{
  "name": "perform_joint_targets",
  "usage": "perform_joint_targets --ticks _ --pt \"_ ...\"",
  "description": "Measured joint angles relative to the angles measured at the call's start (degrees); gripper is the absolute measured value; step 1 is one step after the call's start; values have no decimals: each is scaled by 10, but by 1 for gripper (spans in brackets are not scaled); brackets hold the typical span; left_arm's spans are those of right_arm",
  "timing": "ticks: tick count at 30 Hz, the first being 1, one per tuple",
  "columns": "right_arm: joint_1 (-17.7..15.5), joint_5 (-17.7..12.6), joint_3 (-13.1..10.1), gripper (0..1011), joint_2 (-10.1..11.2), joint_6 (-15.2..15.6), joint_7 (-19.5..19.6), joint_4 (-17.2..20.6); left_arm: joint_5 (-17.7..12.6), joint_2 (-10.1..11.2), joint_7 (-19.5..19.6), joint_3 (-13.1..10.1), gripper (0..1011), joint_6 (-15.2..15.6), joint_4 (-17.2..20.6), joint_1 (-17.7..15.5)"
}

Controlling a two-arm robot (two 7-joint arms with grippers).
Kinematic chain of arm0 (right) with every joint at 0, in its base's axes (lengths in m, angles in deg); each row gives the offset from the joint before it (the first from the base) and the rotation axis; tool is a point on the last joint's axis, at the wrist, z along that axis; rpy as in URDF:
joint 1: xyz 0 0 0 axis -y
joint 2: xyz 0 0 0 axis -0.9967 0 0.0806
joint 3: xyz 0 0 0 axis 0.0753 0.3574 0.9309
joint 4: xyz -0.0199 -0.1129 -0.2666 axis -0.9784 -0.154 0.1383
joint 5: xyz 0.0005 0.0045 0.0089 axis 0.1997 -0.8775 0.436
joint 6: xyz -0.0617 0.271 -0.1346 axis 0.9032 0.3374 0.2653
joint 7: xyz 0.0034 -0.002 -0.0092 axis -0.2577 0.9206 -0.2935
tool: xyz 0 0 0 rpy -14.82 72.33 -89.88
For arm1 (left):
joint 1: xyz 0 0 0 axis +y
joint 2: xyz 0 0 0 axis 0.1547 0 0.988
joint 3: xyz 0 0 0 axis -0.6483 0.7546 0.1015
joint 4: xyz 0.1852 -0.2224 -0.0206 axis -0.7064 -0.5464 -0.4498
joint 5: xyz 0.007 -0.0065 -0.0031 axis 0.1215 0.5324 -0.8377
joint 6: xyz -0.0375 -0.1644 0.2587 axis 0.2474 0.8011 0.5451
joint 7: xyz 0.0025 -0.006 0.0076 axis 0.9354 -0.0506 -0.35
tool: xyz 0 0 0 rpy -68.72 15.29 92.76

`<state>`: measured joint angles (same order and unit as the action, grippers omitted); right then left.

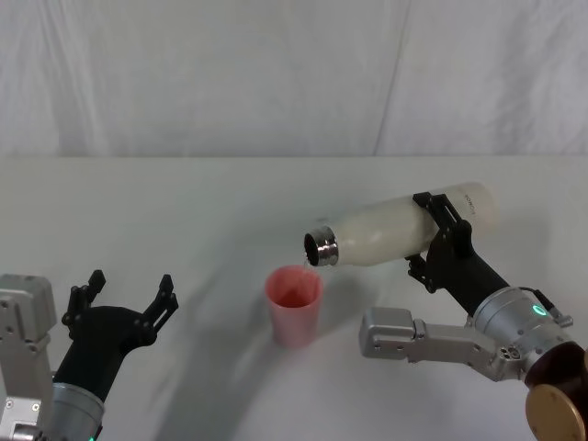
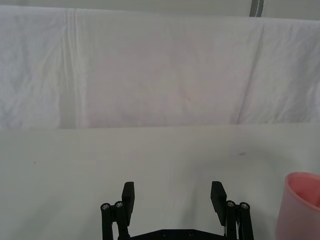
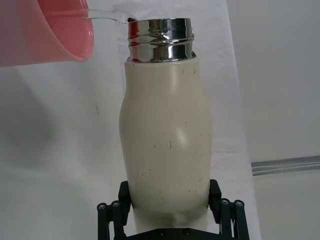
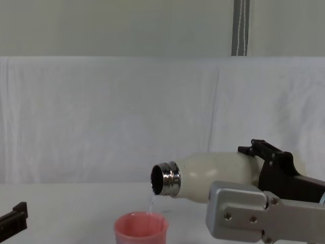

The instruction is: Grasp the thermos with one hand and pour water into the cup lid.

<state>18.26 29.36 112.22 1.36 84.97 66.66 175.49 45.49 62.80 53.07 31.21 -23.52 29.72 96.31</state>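
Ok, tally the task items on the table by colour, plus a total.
Cream-white: 1, the thermos, tilted in the right gripper and pouring.
Pink: 1, the cup lid, upright below its mouth.
Total: 2.

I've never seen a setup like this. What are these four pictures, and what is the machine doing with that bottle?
It is a two-armed robot, seen through four cameras at one moment: one on its head, one on its chest, one on each wrist. On the white table stands a small pink cup lid. The right gripper clamps the cream thermos with its fingers, tipped nearly flat, steel neck over the cup. A thin stream of water falls into the cup. The left gripper rests open, left of the cup, holding nothing.
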Motion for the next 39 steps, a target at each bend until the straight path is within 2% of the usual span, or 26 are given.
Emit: perform_joint_targets --ticks 39 --pt "1 5 4 951 2 1 1 -3 0 0 0 0 1001 0 0 0"
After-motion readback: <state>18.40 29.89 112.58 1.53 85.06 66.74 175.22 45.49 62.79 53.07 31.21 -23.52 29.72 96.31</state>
